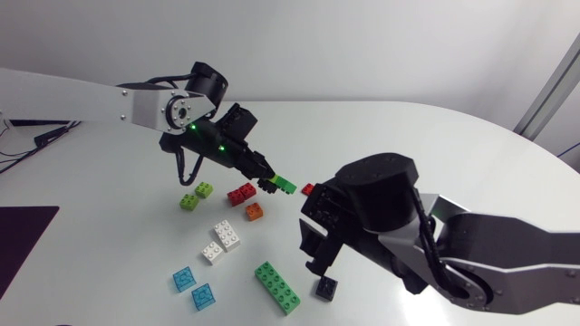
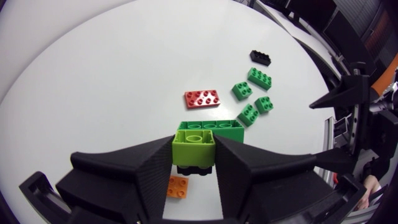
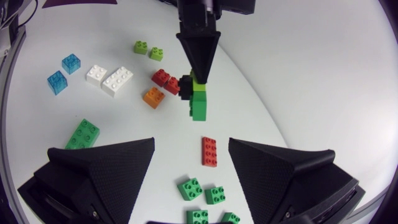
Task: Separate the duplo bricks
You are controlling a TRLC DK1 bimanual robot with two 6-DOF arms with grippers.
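— From the head view, where is my stack?
— Your left gripper [image 1: 269, 180] has the brick stack [image 1: 284, 186] pinched above the table, near a red brick [image 1: 242, 194] and an orange brick [image 1: 255, 212]. Your right arm [image 1: 381, 213] is close by, near a black brick [image 1: 326, 288].
— And the left wrist view?
— Both fingers [image 2: 137, 174] press a lime brick [image 2: 194, 144] from either side. A green brick [image 2: 210, 127] and a black piece [image 2: 194, 169] are joined to it.
— The right wrist view?
— Your right gripper [image 3: 191, 152] is spread wide with nothing between its fingers. The stack hangs ahead of it, beyond a flat red plate [image 3: 209, 151].
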